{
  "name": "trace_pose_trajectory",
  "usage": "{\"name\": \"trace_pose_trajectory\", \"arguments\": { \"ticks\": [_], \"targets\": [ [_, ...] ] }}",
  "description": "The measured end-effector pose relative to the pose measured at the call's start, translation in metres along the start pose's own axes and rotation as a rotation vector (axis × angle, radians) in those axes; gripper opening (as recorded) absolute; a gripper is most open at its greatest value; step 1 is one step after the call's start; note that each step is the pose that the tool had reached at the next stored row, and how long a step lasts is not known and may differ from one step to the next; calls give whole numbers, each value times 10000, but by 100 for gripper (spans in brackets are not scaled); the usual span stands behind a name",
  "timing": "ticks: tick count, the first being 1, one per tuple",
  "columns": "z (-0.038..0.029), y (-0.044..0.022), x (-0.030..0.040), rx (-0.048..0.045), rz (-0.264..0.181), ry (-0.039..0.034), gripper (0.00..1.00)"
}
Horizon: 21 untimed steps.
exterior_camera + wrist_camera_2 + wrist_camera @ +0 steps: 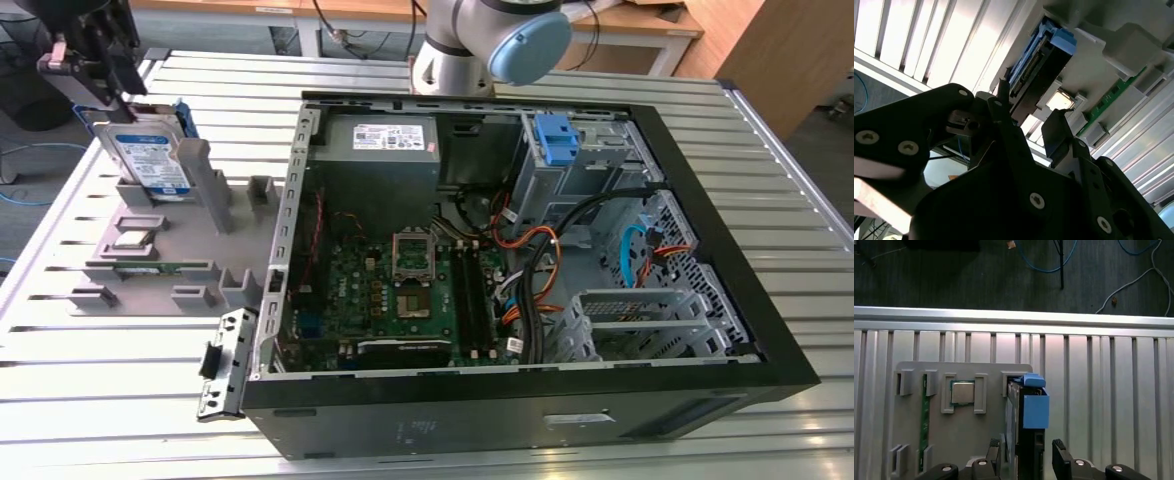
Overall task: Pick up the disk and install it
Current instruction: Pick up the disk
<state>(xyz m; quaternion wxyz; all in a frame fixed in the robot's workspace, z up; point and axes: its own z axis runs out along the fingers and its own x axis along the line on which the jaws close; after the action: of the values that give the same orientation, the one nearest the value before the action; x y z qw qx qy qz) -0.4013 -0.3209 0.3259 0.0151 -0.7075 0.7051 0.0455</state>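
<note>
Gripper (1027, 452): fingers (995, 451) spread, one on each side of the disk (1034, 410), with a narrow gap showing on both sides in the first wrist view. I see no contact and nothing pinched.

Disk: stands on edge in a slot at one corner of the grey holder (160, 240), label face toward the exterior view, blue rail along its upper edge. It is seated in the holder, not lifted.

Holder: lies flat on the slatted metal table (107, 420), near the table's edge at the exterior view's left. It also carries a square processor chip (962, 392) in a middle pocket and a green memory stick (924, 425) on edge in the slots beyond it.

Computer case (747, 330): lies open on the table beside the holder, at the exterior view's right. A bare blue bracket (553, 135) sits in its far drive bay.

My gripper hangs directly over the disk, well apart from the case.
</note>
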Motion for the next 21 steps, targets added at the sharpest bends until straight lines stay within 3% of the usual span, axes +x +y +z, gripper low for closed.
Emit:
{"name": "trace_pose_trajectory", "arguments": {
  "ticks": [8,21],
  "targets": [
    [56,30,-27,-16,-278,11,53],
    [222,32,-21,-41,-545,26,53]
  ]
}}
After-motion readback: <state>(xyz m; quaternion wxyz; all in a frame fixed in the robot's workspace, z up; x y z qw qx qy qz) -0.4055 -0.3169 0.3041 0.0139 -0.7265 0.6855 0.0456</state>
